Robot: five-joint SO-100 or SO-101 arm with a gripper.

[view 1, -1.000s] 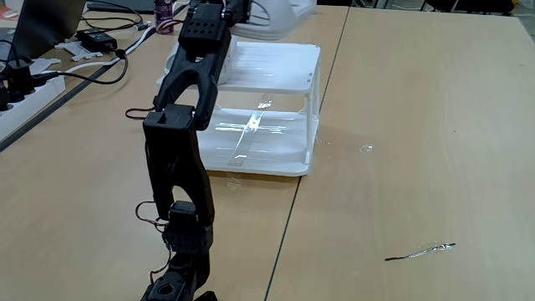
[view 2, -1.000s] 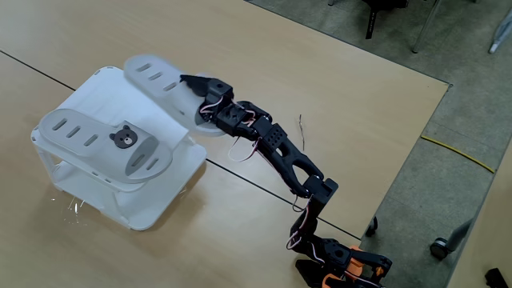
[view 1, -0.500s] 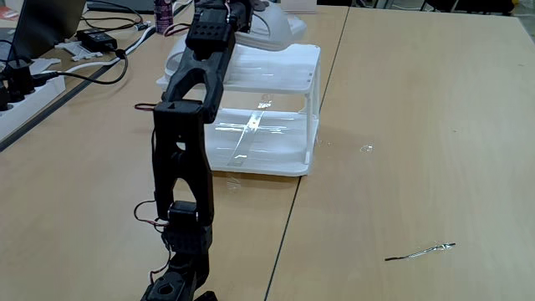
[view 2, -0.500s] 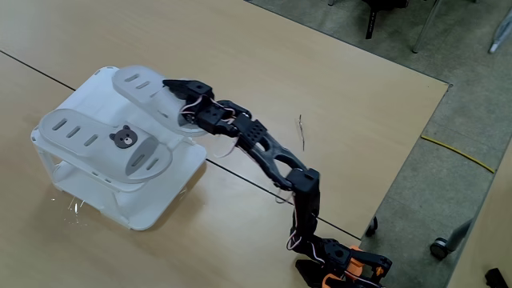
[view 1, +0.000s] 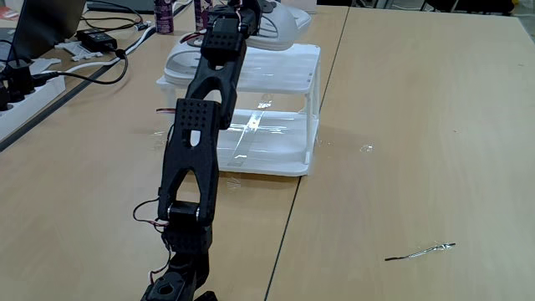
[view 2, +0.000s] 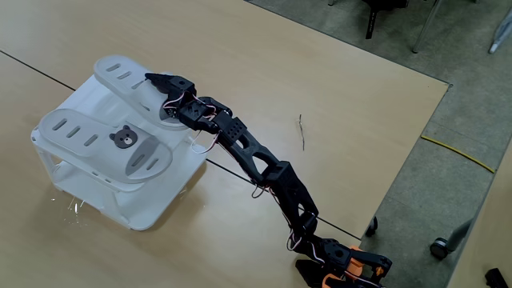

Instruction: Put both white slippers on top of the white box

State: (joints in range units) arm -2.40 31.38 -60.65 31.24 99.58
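The white box (view 2: 172, 188) stands on the wooden table, and its flat top (view 1: 284, 71) shows in both fixed views. One white slipper (view 2: 96, 136) lies flat on that top, its bear badge facing up; it shows again as a slipper (view 1: 185, 63) at the left edge of the top. My gripper (view 2: 158, 86) is shut on the strap of the second white slipper (view 2: 120, 76), held over the far side of the box top beside the first. I cannot tell whether it touches the top. The arm stretches long over the box, and the held slipper (view 1: 280, 21) pokes out past the gripper (view 1: 241, 12).
A power strip (view 1: 21, 79), a black adapter and cables (view 1: 100, 42) lie at the table's left. A thin wire (view 1: 420, 250) lies on the bare table to the right, and also shows as a wire (view 2: 302, 130) beside the arm. The table edge (view 2: 416, 152) drops to grey floor.
The arm has stretched out further, carrying the held slipper from the box's near edge across over its top, alongside the resting slipper. The gripper stays shut.
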